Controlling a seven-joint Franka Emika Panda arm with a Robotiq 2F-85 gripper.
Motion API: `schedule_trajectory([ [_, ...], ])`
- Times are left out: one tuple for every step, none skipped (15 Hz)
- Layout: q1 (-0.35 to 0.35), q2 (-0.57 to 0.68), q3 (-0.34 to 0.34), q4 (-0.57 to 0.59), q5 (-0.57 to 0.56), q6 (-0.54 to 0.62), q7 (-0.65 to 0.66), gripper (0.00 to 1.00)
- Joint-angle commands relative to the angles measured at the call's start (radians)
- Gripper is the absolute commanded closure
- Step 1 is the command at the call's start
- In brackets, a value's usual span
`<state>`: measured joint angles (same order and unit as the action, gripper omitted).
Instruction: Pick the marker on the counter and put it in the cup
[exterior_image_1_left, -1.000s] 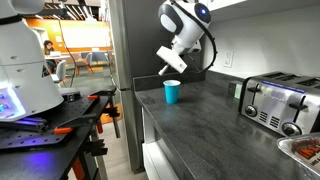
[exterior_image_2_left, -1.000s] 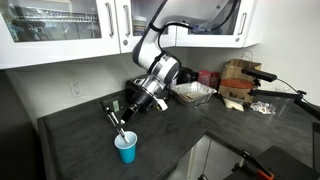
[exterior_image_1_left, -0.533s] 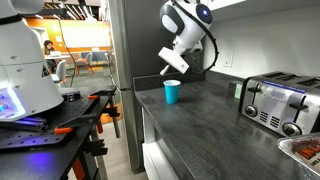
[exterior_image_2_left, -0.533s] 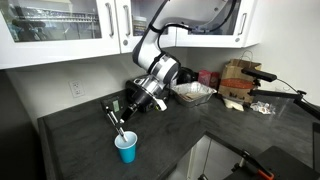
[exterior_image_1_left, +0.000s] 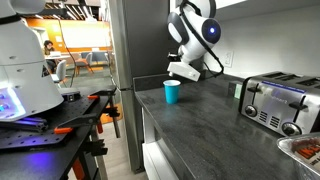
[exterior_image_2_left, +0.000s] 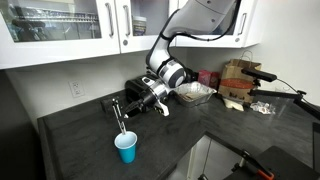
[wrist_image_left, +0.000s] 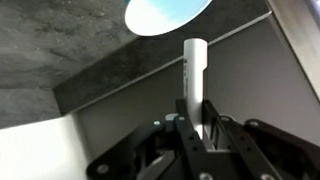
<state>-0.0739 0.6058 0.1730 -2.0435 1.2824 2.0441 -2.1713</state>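
**A:** What differs from half a second ago?

**B:** The hand (exterior_image_1_left: 184, 71) has turned. Before, it leaned steeply over the cup (exterior_image_1_left: 172, 92). Now it lies nearer level, a little further toward the toaster (exterior_image_1_left: 275, 100), and the arm (exterior_image_1_left: 195, 25) has come down lower behind it.

**A:** And the marker?

**B:** In an exterior view the marker (exterior_image_2_left: 118, 119) stands more upright than it did. The wrist behind it has come down nearer the surface (exterior_image_2_left: 80, 140). The marker's lower tip hangs just above the cup's white rim.

**A:** Is the grip still on?

**B:** Yes. In the wrist view the fingers (wrist_image_left: 213, 140) are clenched on the marker from both sides. Its whitish end points toward the cup's open mouth.

**A:** Has the cup shifted?

**B:** No. In both exterior views it stands upright in the same place near the edge of the dark stone-look surface. The marker is in the air, carried by the hand, and is not resting in the cup.
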Motion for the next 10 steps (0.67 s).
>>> schedule_trajectory([
  [-0.001, 0.058, -0.033, 0.054, 0.019, -0.141, -0.136, 0.95],
  [0.001, 0.072, -0.042, 0.063, 0.020, -0.165, -0.157, 0.95],
  [0.003, 0.087, -0.050, 0.070, 0.026, -0.177, -0.174, 0.95],
  [0.011, 0.101, -0.058, 0.079, 0.028, -0.173, -0.184, 0.95],
  [0.015, 0.116, -0.061, 0.087, 0.034, -0.171, -0.194, 0.95],
  [0.020, 0.130, -0.063, 0.096, 0.042, -0.156, -0.203, 0.95],
  [0.020, 0.145, -0.063, 0.106, 0.060, -0.144, -0.206, 0.95],
  [0.021, 0.160, -0.064, 0.117, 0.075, -0.143, -0.214, 0.95],
  [0.024, 0.175, -0.067, 0.130, 0.088, -0.141, -0.211, 0.95],
  [0.028, 0.189, -0.070, 0.141, 0.099, -0.137, -0.209, 0.95],
])
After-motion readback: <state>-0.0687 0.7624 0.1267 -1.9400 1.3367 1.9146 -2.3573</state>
